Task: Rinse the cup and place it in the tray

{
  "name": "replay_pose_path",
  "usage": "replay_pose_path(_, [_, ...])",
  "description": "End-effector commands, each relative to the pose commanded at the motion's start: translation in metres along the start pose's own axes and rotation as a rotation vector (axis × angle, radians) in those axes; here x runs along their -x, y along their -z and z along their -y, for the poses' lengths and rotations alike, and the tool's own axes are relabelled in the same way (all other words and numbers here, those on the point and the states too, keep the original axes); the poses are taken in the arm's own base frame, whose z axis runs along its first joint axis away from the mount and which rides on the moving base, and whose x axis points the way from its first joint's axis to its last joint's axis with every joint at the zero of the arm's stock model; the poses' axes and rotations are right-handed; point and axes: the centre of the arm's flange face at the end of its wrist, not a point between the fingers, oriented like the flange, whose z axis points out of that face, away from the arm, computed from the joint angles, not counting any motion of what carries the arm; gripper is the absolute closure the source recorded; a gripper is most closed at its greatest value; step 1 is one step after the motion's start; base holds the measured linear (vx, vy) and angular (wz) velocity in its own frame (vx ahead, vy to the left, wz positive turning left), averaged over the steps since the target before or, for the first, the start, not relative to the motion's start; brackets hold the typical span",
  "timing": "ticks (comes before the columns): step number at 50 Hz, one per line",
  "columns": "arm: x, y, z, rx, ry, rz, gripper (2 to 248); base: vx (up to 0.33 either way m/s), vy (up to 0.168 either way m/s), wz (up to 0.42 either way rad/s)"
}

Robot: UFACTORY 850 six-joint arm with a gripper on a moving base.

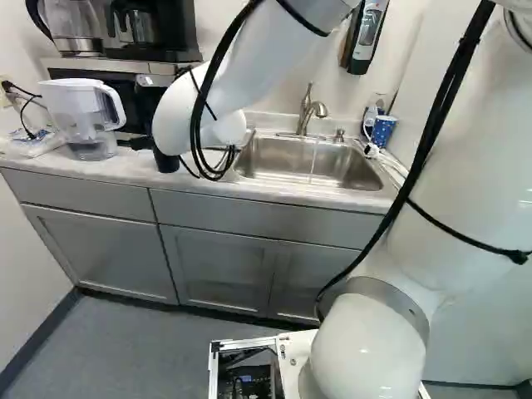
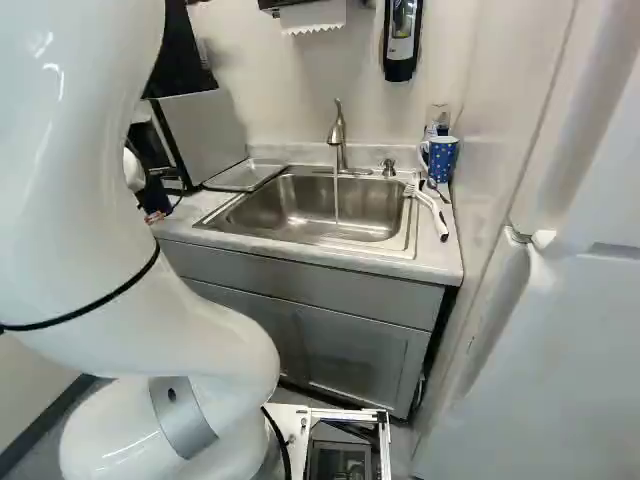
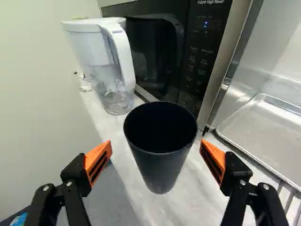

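In the left base view my gripper (image 1: 140,143) shows only partly, dark beside the white arm over the counter. The black cup (image 1: 166,160) stands upright there, its upper part covered by the arm. In the wrist view the gripper (image 3: 156,149) is open, one orange pad on each side of the cup (image 3: 161,162), with gaps between pads and cup. The cup looks empty inside. A shallow metal tray (image 3: 265,134) lies beyond one finger, and the same tray (image 2: 246,176) sits left of the sink in the right base view.
Water runs from the faucet (image 2: 338,135) into the sink (image 2: 320,210). A water pitcher (image 3: 104,61) stands behind the cup, next to the microwave (image 3: 160,52). Right of the sink are a blue mug (image 2: 441,158) and a white brush (image 2: 432,208). A wire rack (image 3: 289,195) lies near one finger.
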Motion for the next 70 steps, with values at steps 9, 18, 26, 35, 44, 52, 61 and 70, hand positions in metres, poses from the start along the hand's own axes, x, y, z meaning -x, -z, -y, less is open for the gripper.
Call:
replay_pose_path(9, [0.008, 0.007, -0.003, 0.002, 0.008, -0.037, 3, 0.000, 0.000, 0.000])
replay_pose_path(18, [0.013, 0.008, -0.007, 0.005, 0.016, -0.073, 3, 0.000, 0.000, 0.000])
replay_pose_path(26, [0.018, 0.008, -0.010, 0.006, 0.023, -0.106, 3, 0.000, 0.000, 0.000])
replay_pose_path(35, [0.023, 0.009, -0.014, 0.009, 0.027, -0.136, 3, 0.000, 0.000, 0.000])
replay_pose_path(44, [0.030, 0.007, -0.016, 0.013, 0.026, -0.153, 3, 0.000, 0.000, 0.000])
replay_pose_path(52, [0.034, 0.004, -0.016, 0.013, 0.026, -0.166, 3, 0.000, 0.000, 0.000])
replay_pose_path(61, [0.041, 0.001, -0.016, 0.012, 0.026, -0.171, 3, 0.000, 0.000, 0.000])
replay_pose_path(70, [0.049, -0.003, -0.016, 0.012, 0.025, -0.153, 3, 0.000, 0.000, 0.000])
